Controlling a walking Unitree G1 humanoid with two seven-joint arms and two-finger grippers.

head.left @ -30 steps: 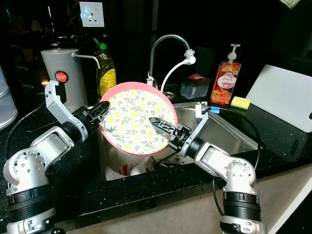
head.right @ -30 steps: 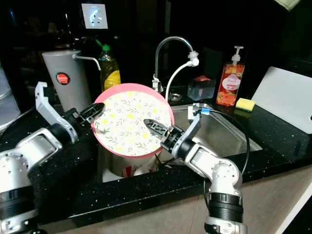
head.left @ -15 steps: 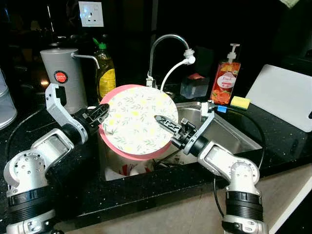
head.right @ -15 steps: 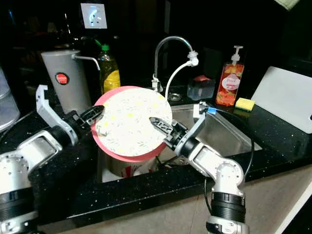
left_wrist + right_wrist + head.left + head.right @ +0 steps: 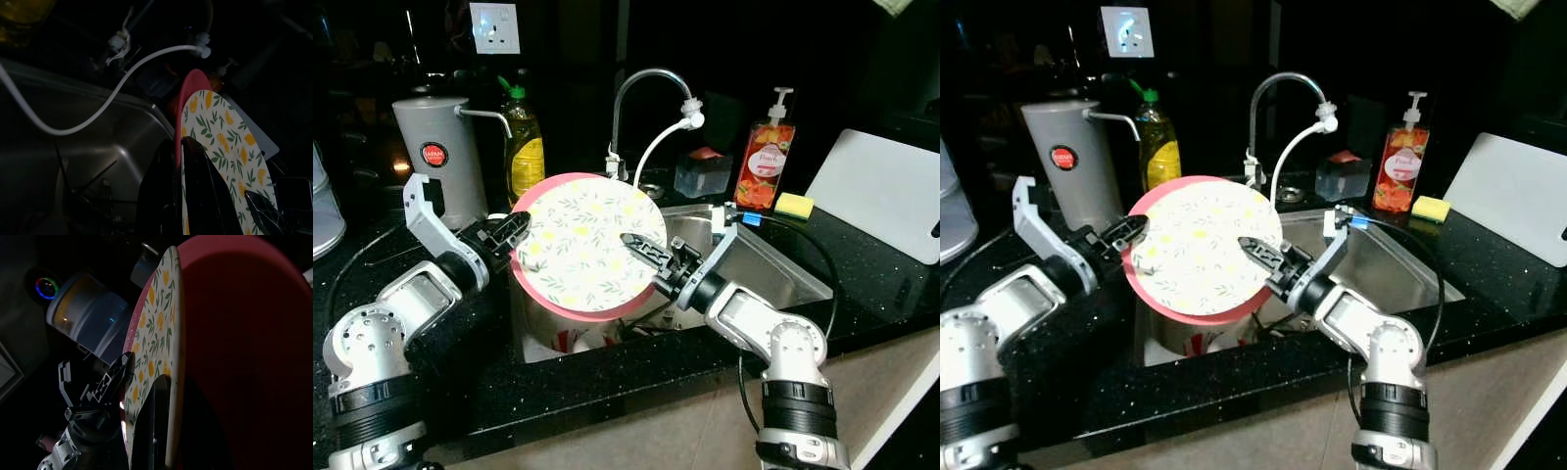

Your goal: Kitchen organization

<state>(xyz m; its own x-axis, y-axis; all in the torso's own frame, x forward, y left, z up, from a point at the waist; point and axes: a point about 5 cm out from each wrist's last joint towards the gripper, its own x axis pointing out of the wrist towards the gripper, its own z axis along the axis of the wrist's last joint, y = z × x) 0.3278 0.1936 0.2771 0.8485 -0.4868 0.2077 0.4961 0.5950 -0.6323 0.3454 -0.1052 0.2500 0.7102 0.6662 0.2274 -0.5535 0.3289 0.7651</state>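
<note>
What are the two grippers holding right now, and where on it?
Both hold a plate by its rim above the sink: the left gripper pinches the left edge of the pink one behind, the right gripper the right edge of the floral one.

Black speckled counter (image 5: pixel 607 377) in front of me with a steel sink (image 5: pixel 773 269) set in. Along its back edge: grey kettle (image 5: pixel 435 157), oil bottle (image 5: pixel 525 147), orange soap pump (image 5: pixel 766 166), yellow sponge (image 5: pixel 795 206). White cutting board (image 5: pixel 881 206) at my right end.
</note>
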